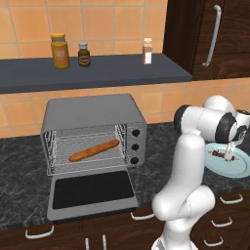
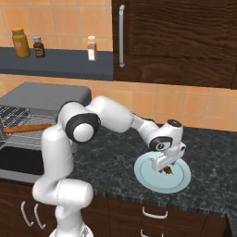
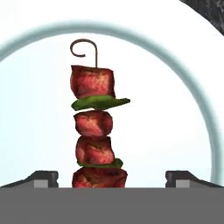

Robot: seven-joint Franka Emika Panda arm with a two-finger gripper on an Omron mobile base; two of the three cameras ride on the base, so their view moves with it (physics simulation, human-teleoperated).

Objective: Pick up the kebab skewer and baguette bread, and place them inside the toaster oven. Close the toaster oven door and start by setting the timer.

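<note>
Two dark fingers (image 3: pixel 112 178) of the white robot arm stand wide open, one on each side of the kebab skewer (image 3: pixel 96 131), a thin stick with a curled hook end, threaded with red-brown meat chunks and green slices. They hold nothing. The skewer lies on a round pale blue plate (image 2: pixel 178 179) on the dark speckled stone surface (image 2: pixel 115 166), to the right of the boxy grey metal toaster oven (image 1: pixel 93 132). In the right base view the hand hangs low over the plate, just above the skewer (whether the tips touch the plate, I cannot tell). The toaster oven door (image 1: pixel 92 193), a grey-framed flap with dark glass, lies folded down and open. Inside, the long orange-brown baguette bread (image 1: pixel 93 150) rests on the wire rack, slightly tilted.
</note>
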